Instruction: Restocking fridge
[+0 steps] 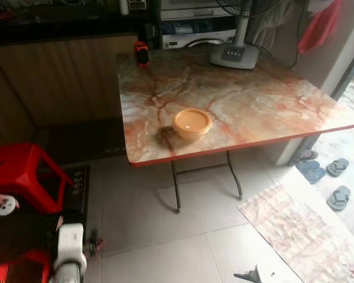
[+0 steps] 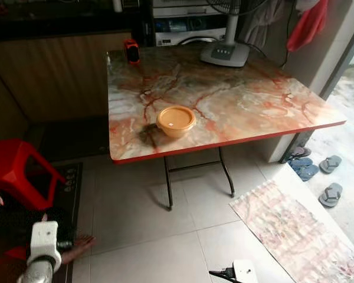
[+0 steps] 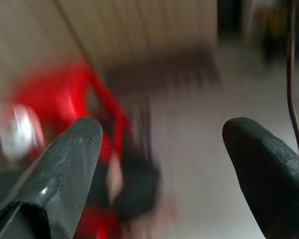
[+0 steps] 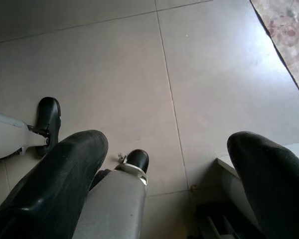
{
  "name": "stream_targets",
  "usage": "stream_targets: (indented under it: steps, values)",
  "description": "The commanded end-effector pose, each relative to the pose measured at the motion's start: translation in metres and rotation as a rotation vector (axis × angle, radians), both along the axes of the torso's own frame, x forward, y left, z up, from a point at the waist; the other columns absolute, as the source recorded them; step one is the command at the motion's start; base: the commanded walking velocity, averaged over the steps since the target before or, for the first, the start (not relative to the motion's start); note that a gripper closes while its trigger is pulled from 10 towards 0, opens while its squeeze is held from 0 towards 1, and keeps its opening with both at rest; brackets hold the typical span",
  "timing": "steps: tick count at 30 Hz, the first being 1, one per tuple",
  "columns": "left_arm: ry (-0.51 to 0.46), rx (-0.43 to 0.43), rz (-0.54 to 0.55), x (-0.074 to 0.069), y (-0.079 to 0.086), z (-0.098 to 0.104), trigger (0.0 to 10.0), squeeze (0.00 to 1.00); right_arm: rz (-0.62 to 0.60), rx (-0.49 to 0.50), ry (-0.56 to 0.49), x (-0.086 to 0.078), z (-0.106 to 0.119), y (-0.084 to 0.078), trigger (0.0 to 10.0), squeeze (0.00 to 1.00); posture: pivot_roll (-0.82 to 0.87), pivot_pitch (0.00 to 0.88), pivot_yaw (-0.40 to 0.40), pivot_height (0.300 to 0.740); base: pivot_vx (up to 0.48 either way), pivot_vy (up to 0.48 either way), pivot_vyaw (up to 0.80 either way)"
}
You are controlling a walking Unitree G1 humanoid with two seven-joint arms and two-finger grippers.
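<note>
An orange bowl point(image 1: 192, 123) sits near the front edge of a marble-patterned folding table point(image 1: 271, 106). A small red and black object point(image 1: 141, 53) stands at the table's far left corner. My left arm point(image 1: 69, 250) hangs low at the left, by a red stool point(image 1: 20, 174). In the left wrist view the left gripper point(image 3: 162, 134) is open with nothing between its fingers point(image 3: 65, 164), and the stool behind is blurred. My right gripper point(image 4: 167, 144) is open too, pointing down at the tiled floor point(image 4: 139, 74) and empty. Its tip point(image 1: 251, 275) shows at the bottom edge.
A fan base point(image 1: 234, 55) stands at the table's far side. Wooden cabinets point(image 1: 59, 82) line the wall to the left. A patterned rug point(image 1: 301, 230) lies at the right, with several slippers point(image 1: 324, 171) by the doorway. My own feet point(image 4: 49, 115) stand on the tiles.
</note>
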State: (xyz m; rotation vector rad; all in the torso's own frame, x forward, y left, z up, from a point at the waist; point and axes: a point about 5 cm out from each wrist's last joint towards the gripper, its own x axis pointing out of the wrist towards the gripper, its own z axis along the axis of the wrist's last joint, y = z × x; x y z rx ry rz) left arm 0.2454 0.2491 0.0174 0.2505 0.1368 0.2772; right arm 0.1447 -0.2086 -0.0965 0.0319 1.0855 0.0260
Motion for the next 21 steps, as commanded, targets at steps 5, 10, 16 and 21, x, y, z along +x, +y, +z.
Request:
stream_targets:
  steps: [5,10,16,21]
  values:
    - [-0.175,0.074,-0.098,0.011,-0.022,0.033,10.0,0.00,0.002,0.001,0.008,0.000,0.000,-0.001,10.0,0.00,0.08,0.005,-0.015,0.740,0.000,0.000,0.00]
    - [-0.290,0.109,-0.189,0.015,-0.046,0.059,10.0,0.00,0.006,0.000,0.009,0.000,0.000,-0.001,10.0,0.00,0.08,0.006,-0.014,0.740,0.000,0.000,0.00]
    - [-0.376,0.093,-0.240,0.021,-0.068,0.088,10.0,0.00,0.009,0.001,0.008,0.001,0.001,-0.002,10.0,0.00,0.09,0.009,-0.019,0.740,0.000,0.000,0.00]
    - [-0.398,0.073,-0.270,0.026,-0.080,0.100,10.0,0.00,0.003,0.008,-0.001,0.001,0.001,-0.001,10.0,0.00,0.08,0.008,-0.015,0.740,0.000,0.000,0.00]
